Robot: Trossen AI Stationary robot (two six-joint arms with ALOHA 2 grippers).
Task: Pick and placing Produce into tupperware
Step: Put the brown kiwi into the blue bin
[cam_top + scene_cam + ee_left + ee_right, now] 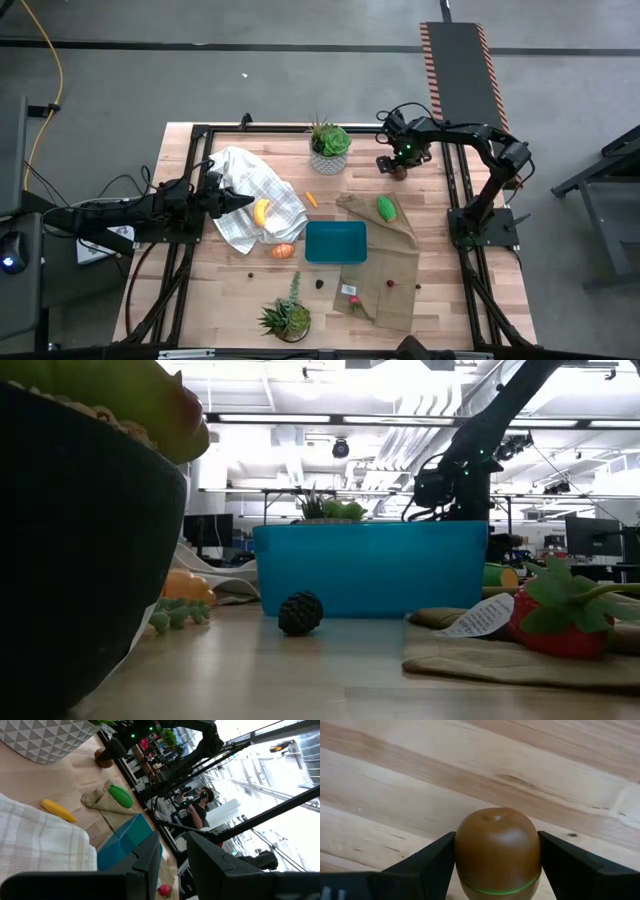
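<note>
My right gripper (pixel 398 166) points down at the far right of the table, open. Its fingers stand on either side of the brown round piece (pixel 497 850), which stands on the bare wood. The teal tupperware (pixel 335 226) sits mid-table. A yellow banana (pixel 262 211) lies on the white checked cloth. The bright green piece (pixel 386 208) lies on the tan cloth. One orange piece (pixel 283 251) lies left of the tupperware, another (pixel 311 199) beyond it. My left gripper (pixel 245 201) waits level over the white cloth, its fingers a little apart with nothing between them. My right gripper's fingers (pixel 427 865) come from above, one on each side of the brown round piece (pixel 470 845), very near its sides. Whether they touch it I cannot tell. The piece stands upright on the table.
Potted plants stand at the far middle (pixel 329 147) and the near edge (pixel 287 318). The white cloth (pixel 240 170) lies crumpled at the left, the tan cloth (pixel 390 265) to the right of the tupperware with a strawberry (pixel 555 622) on it. A dark berry (pixel 300 613) lies in front of the tupperware.
</note>
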